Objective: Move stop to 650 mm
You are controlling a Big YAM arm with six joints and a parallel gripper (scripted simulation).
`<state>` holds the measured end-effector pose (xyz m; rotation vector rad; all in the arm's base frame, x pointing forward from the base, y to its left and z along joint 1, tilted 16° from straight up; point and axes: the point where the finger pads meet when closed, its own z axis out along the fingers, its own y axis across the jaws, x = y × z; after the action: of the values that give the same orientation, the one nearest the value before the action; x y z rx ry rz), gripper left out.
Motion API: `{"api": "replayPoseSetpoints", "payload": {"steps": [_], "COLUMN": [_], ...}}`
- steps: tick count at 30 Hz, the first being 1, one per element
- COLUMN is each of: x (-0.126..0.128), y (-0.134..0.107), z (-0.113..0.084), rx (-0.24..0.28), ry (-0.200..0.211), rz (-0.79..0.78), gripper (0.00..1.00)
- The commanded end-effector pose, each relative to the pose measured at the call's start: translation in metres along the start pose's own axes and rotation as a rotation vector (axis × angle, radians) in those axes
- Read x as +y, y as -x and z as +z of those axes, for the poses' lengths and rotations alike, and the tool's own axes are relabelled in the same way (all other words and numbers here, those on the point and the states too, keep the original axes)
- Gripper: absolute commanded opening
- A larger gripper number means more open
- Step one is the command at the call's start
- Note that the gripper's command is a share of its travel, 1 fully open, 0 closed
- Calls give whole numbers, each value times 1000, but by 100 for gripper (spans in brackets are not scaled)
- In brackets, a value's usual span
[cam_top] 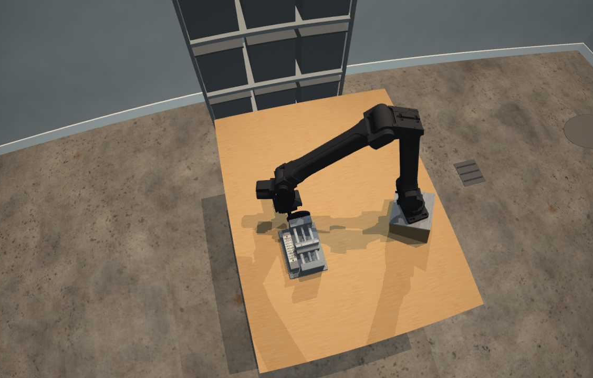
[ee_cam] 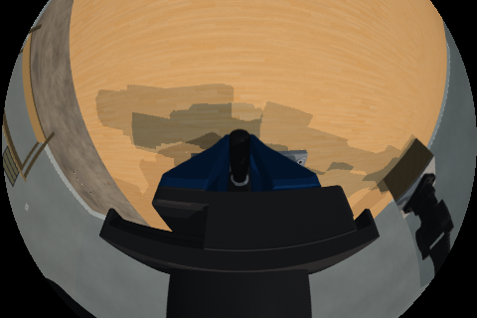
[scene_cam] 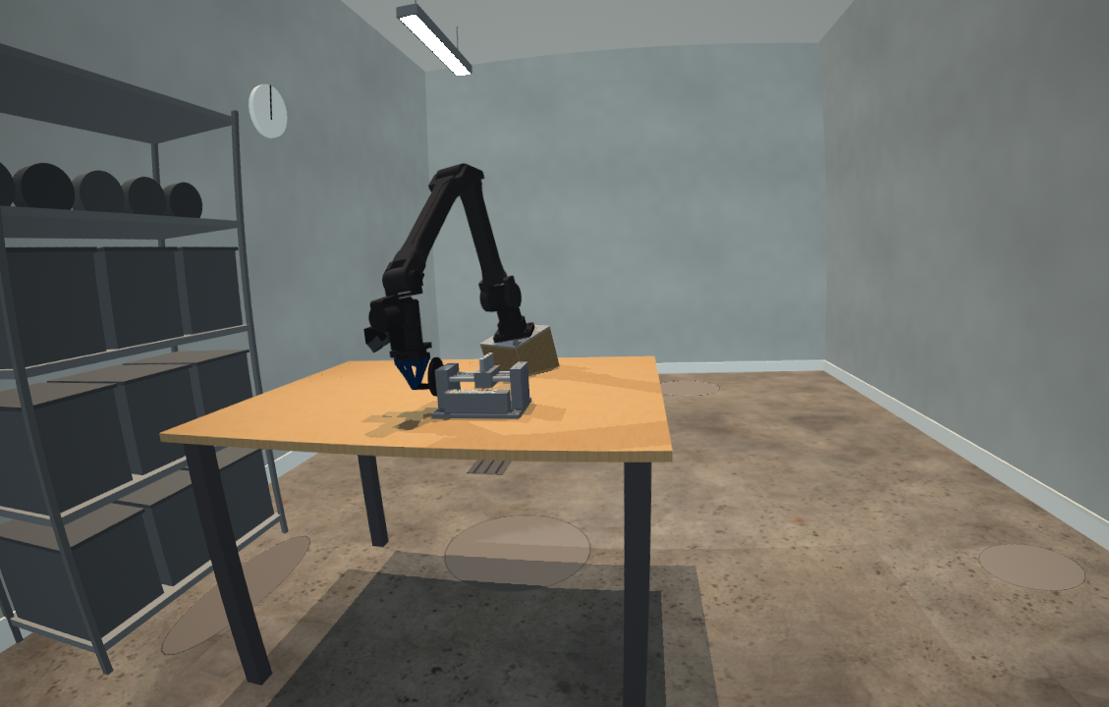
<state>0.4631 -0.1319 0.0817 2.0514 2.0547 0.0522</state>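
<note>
handwheel (cam_top: 298,214) (scene_cam: 433,376), black and upright, sits on the end of a grey slide fixture (cam_top: 312,267) (scene_cam: 476,404) that stands on the wooden counter (cam_top: 364,291) (scene_cam: 320,420) (ee_cam: 248,35). seen from above, that fixture is close to the counter's left edge, roughly midway between the two left corners, with the wheel on the end facing the shelf rack (cam_top: 270,30) (scene_cam: 236,176). the blue fingers (scene_cam: 404,370) are nearly closed, one on each side of the wheel's dark crank knob (scene_cam: 425,386) (ee_cam: 239,151), and they've got hold of it, so the wheel isn't let go. the black arm (cam_top: 331,145) (scene_cam: 474,219) arches over from a block (cam_top: 408,233) (scene_cam: 540,352) by the counter's right edge, well apart from the fixture, and points its fingers down beside the wheel. the stop (cam_top: 307,245) (scene_cam: 485,378), a grey crosspiece, rides on the rods between the two end blocks, touching neither. a pale scale (cam_top: 289,247) runs along the side nearest the left edge, but its figures are too small for me to read, so i can't tell whether it's at 650 mm.
</note>
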Motion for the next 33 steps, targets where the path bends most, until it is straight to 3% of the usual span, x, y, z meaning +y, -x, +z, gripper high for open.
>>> {"api": "replayPoseSetpoints", "payload": {"steps": [1,33], "x": [42,30], "y": [4,4], "z": [-49,-72], "rx": [-27,-26], "ry": [121,117], "rz": [5,-1], "gripper": [6,6]}}
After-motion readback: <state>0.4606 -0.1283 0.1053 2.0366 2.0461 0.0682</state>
